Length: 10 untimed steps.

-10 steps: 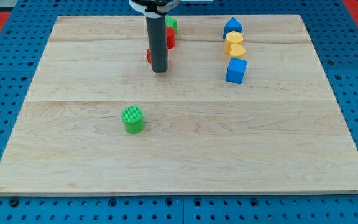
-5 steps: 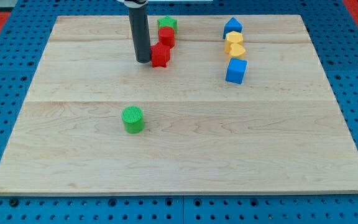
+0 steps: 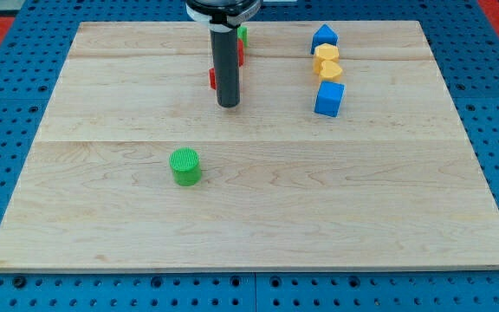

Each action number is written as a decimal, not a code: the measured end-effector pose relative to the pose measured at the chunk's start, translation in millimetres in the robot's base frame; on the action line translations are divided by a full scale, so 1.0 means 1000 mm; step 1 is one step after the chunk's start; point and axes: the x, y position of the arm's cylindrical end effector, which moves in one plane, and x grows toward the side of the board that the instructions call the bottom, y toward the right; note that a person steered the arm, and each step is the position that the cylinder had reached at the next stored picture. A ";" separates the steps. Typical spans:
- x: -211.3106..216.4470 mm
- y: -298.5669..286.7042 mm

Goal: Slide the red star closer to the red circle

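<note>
My tip (image 3: 228,104) rests on the board just below the red star (image 3: 212,79), and the rod hides most of that block; only a sliver shows at the rod's left edge. The red circle (image 3: 240,54) sits right above the star, seen as a sliver at the rod's right edge. The two red blocks appear close together, but the rod hides whether they touch.
A green star (image 3: 242,34) peeks out above the red circle. A green cylinder (image 3: 184,165) stands lower left. At the upper right, a blue block (image 3: 324,36), two yellow blocks (image 3: 326,55) (image 3: 328,70) and a blue cube (image 3: 328,98) form a column.
My tip has moved from the left side of the red star to its lower side, rightward and toward the view's bottom. The rod now covers the red blocks again.
</note>
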 end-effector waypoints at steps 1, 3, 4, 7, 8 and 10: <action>-0.018 0.002; -0.025 0.002; -0.029 0.002; -0.013 -0.023; -0.019 -0.057; -0.037 -0.049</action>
